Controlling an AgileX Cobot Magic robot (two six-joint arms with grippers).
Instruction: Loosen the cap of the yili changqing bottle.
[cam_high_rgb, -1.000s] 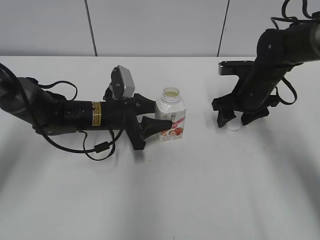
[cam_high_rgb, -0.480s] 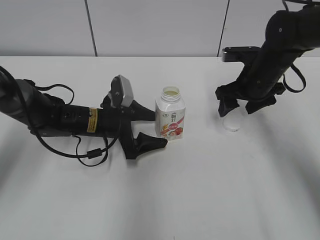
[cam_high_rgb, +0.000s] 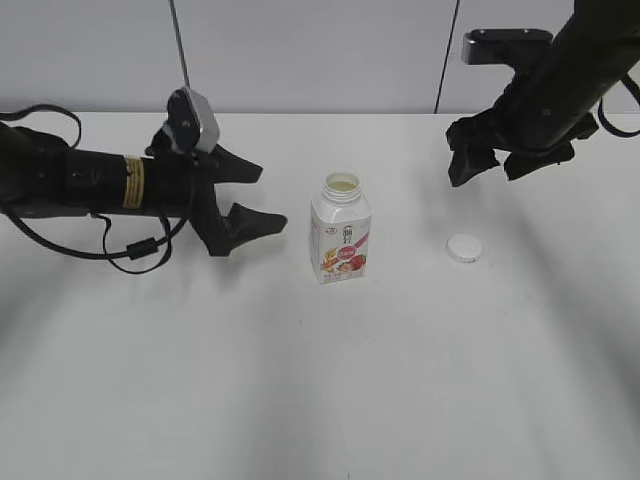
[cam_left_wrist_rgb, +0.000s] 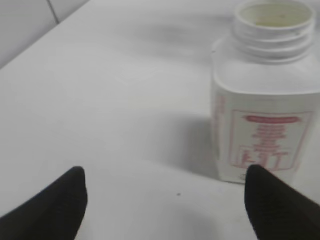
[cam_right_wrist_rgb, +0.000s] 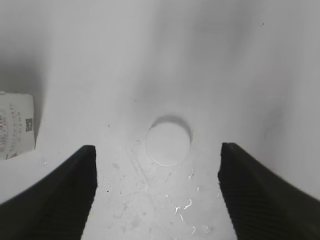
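**Cap off, both arms backing away**

Cap (cam_high_rgb: 464, 248) lies flat on the table (cam_high_rgb: 400, 400), well apart from the bottle (cam_high_rgb: 341, 232), whose neck stands open and upright. A second ago my right pincer (cam_high_rgb: 508, 162) was low over that cap; now it hangs high above it, jaws spread wide and empty, the cap centred between them in my right wrist view (cam_right_wrist_rgb: 168, 144). My left pincer (cam_high_rgb: 250, 197), which had been clamped against the bottle's side, has pulled back to the left and is open too, holding nothing; the bottle (cam_left_wrist_rgb: 265, 110) sits just beyond its tips. I judge the loosening done, more than done, since the cap is fully removed.
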